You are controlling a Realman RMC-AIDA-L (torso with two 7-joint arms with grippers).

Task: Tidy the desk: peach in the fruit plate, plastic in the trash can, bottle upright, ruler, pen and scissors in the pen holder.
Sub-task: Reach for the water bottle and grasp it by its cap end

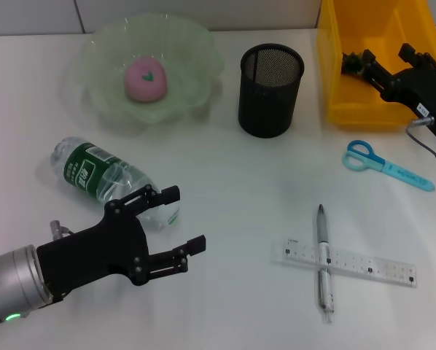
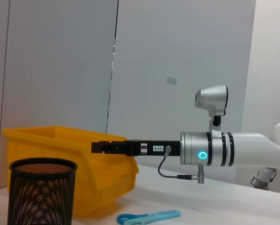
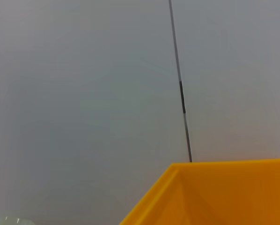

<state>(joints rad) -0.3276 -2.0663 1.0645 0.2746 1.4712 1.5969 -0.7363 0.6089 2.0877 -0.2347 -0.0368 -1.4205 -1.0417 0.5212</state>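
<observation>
The left gripper (image 1: pixel 181 222), spread wide beside the lying bottle (image 1: pixel 112 180), may nudge it rolling away; the right gripper (image 1: pixel 353 63) is open over the bin (image 1: pixel 331 65).

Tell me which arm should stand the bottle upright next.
Left. The left end effector hangs open right beside the lying bottle at the table's near left. The right end effector is far off, over the yellow bin.
</observation>
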